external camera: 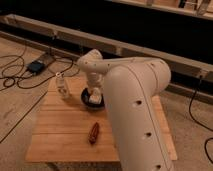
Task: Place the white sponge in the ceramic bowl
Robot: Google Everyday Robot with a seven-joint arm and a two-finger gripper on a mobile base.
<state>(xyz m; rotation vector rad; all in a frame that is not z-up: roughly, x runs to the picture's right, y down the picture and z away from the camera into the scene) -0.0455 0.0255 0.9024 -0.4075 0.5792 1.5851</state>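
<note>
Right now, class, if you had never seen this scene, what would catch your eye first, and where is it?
The big white robot arm fills the right foreground, bending over a slatted wooden table. Its gripper reaches down at the dark ceramic bowl near the table's far edge, where a pale patch, possibly the white sponge, shows. A translucent bottle stands left of the bowl, and a small reddish-brown object lies nearer the front.
</note>
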